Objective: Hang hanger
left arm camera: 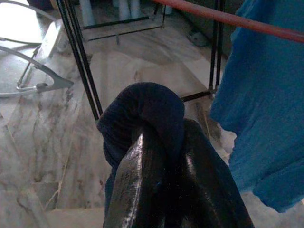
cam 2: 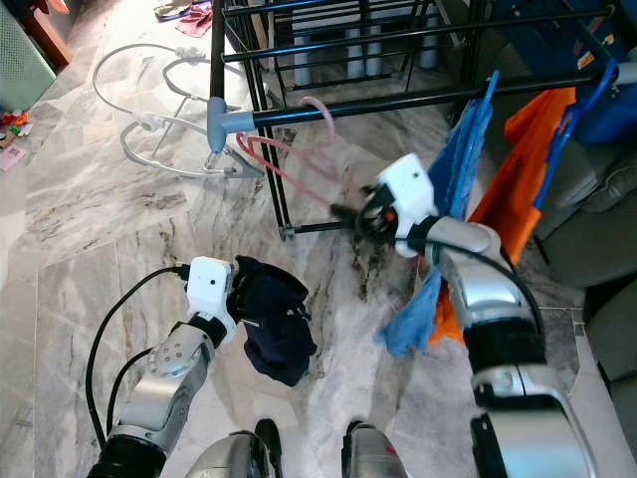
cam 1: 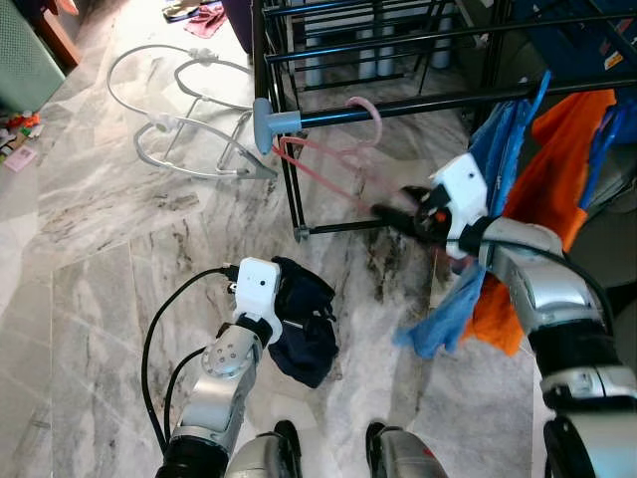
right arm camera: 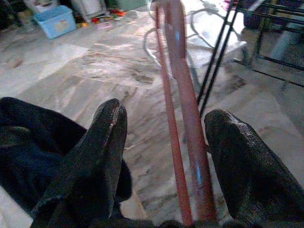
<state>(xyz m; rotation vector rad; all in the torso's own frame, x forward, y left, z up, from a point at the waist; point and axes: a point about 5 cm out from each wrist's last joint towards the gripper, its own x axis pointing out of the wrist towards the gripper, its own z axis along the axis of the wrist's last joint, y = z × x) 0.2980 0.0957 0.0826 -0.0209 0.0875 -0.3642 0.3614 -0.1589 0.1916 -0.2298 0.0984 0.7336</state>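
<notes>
Blurred, the right pincer [cam 1: 390, 214] gapes around the pink hanger [cam 1: 328, 164]; left pincer [left arm camera: 166, 190] clamps dark cloth [cam 1: 304, 319].

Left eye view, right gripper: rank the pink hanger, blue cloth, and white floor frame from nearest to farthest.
From the right gripper:
1. Pink hanger: between its fingers, hook over the rack's rail.
2. Blue cloth: hanging just beside and below the wrist.
3. White floor frame: far off on the floor, to the robot's left past the rack.

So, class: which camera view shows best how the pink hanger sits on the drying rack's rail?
The left eye view: the pink hanger has its hook over the black rail, its body reaching down to the right gripper. The right eye view shows the same scene. The right wrist view shows its bars between open fingers; the left wrist view, one bar.
</notes>
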